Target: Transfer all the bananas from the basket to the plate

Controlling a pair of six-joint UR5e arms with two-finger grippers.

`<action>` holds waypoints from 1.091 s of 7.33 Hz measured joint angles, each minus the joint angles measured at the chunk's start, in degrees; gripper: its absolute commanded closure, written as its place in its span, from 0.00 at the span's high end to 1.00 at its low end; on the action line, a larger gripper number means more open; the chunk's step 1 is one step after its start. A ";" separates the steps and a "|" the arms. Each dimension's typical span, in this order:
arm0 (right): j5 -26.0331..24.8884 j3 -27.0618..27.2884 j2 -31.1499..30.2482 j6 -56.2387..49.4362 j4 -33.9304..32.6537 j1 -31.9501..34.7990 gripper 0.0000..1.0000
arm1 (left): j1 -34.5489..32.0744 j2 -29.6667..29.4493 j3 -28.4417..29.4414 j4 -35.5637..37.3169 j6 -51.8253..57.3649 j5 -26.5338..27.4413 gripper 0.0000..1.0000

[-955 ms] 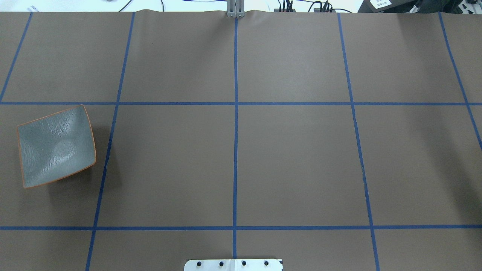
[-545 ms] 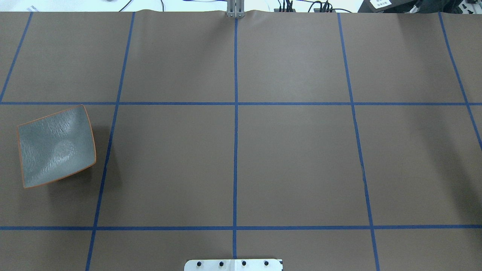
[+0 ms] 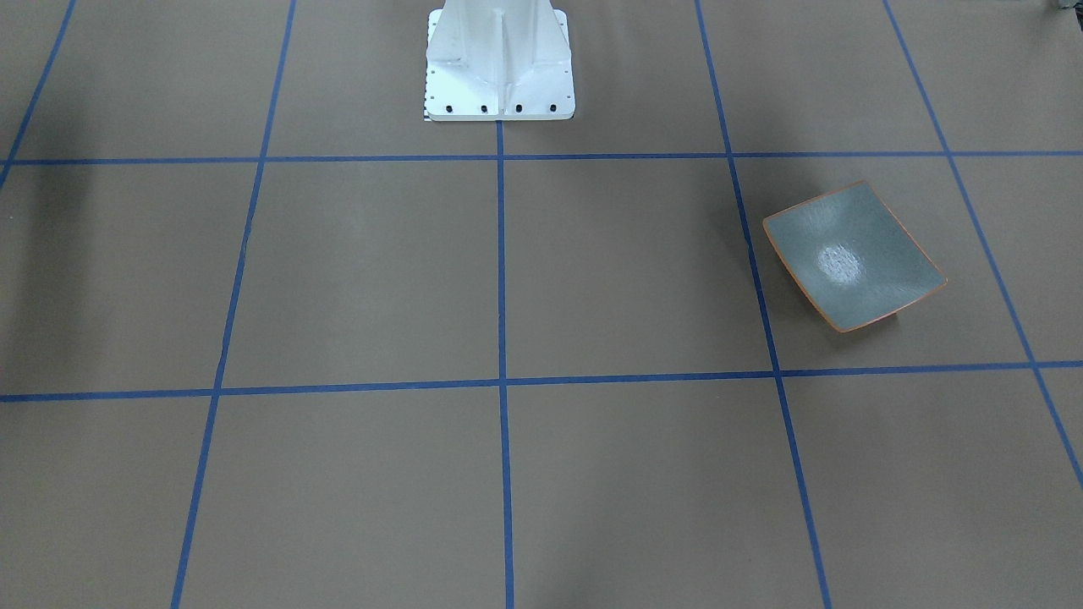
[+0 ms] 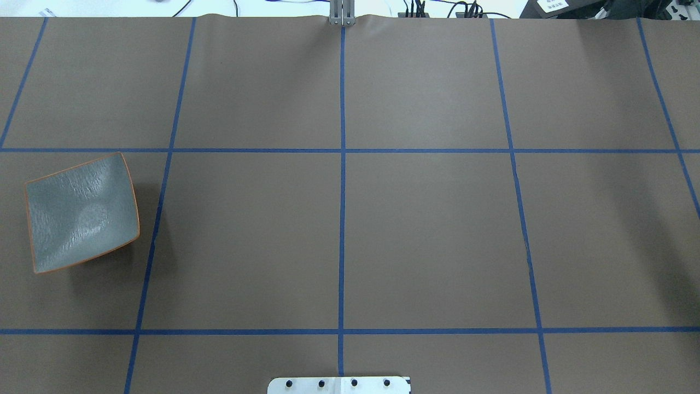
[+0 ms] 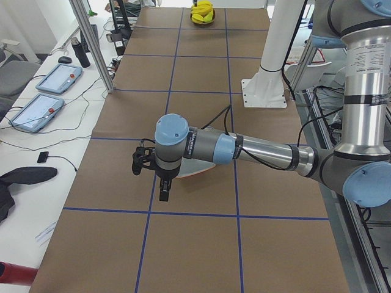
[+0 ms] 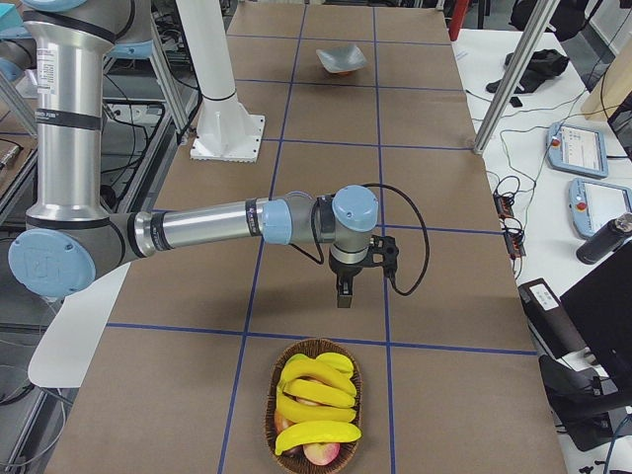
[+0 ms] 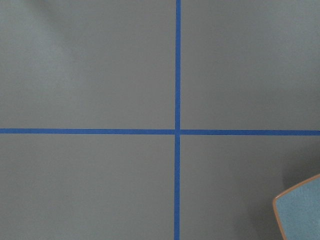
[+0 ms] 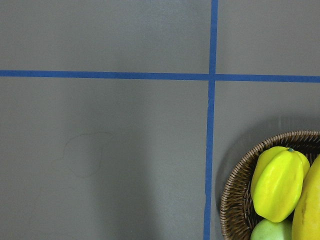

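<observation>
Nothing has shifted overhead since a second ago: the plate (image 4: 82,213) sits at the table's left. From the left end, the left gripper (image 5: 164,195) hangs seemingly just beside it, finger gap unreadable. From the right end, the right gripper (image 6: 343,300) hovers near the basket (image 6: 270,413) holding the bananas (image 6: 314,393), gap likewise unreadable.

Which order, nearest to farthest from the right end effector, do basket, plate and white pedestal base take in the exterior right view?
1. Basket, near table end, close by the right end effector.
2. White pedestal base, mid-table, robot's side.
3. Plate, far end.
</observation>
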 measured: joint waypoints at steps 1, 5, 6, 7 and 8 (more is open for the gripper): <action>0.00 0.03 -0.05 -0.07 0.00 0.01 0.99 | -0.01 0.31 -0.20 -0.08 -0.08 -0.35 0.99; 0.38 0.27 -0.23 -0.29 0.06 -0.01 0.99 | 0.01 1.47 -1.07 -0.14 -0.34 -0.54 0.99; 0.47 0.39 -0.17 -0.29 0.07 -0.06 0.99 | 0.04 1.70 -1.06 -0.18 -0.36 -0.52 0.99; 0.73 0.60 -0.13 -0.22 0.08 -0.06 0.99 | 0.04 1.80 -1.06 -0.19 -0.36 -0.48 0.99; 1.25 0.81 -0.28 -0.18 0.07 -0.01 0.99 | 0.05 1.82 -1.05 -0.20 -0.41 -0.48 0.99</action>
